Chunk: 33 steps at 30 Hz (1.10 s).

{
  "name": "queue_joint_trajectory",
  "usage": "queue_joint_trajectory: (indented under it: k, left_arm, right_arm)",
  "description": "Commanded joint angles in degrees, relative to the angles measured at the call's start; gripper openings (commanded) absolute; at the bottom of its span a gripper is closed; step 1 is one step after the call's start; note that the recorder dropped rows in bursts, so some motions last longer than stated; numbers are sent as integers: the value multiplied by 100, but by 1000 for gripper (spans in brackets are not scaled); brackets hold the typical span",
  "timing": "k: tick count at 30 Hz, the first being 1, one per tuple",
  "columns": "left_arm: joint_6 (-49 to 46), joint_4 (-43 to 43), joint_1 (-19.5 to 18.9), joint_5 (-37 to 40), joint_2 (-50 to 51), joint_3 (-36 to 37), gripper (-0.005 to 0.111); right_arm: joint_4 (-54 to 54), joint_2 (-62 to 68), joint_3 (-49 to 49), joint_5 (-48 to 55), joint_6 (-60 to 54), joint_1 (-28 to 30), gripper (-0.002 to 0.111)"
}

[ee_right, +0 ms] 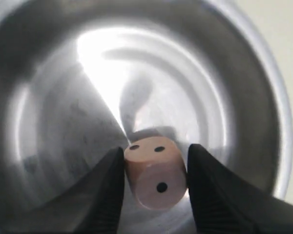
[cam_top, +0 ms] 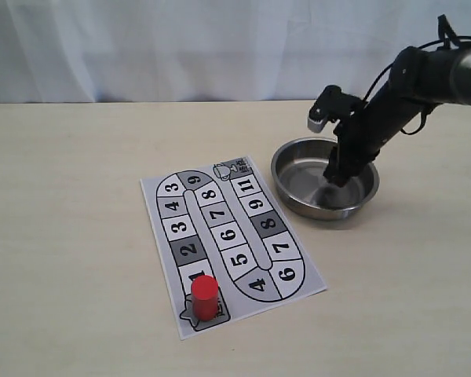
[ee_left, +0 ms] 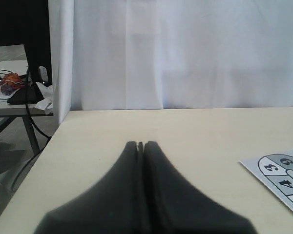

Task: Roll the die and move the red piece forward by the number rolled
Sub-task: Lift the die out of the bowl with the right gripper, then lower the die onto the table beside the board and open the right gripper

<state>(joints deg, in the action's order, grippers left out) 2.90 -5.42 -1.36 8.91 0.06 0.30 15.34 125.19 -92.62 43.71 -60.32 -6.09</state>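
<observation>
Die (ee_right: 155,171) clamped in right pincer (ee_right: 155,151) inside steel bowl (cam_top: 292,179), left pincer (ee_left: 140,144) closed; red piece (cam_top: 205,296) beside board (cam_top: 162,228) square "1"

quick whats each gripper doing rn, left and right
Left gripper: closed, holding nothing.
Right gripper: closed on the die, down inside the steel bowl.

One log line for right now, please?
right gripper: shut on die in bowl | left gripper: shut | red piece: on board, by square 1
</observation>
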Motion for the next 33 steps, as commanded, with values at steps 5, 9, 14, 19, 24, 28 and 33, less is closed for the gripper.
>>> queue_joint_trajectory:
  k: [5, 9, 14, 19, 24, 28, 33]
  left_arm:
    - [12, 6, 1, -81, -6, -30, 0]
    - [12, 6, 1, -81, -6, -30, 0]
    - [12, 6, 1, -81, -6, -30, 0]
    - [12, 6, 1, -81, -6, -30, 0]
    - [12, 6, 1, -69, -6, -30, 0]
    - [12, 6, 1, -69, -6, -30, 0]
    - [12, 6, 1, -69, -6, -30, 0]
  right_arm:
    - [281, -862, -68, 207, 2449, 0, 4]
    - [-361, -1088, -68, 674, 3766, 0, 4]
    - [-1197, -1280, 90, 1339, 5234, 0, 4]
    - [-2301, -1695, 869, 1067, 6437, 0, 4]
    - [-4054, -2118, 1731, 792, 7647, 0, 4]
    - [-5773, -2221, 2227, 963, 9185, 0, 4]
    - [-6134, -2209, 2675, 833, 9273, 0, 4]
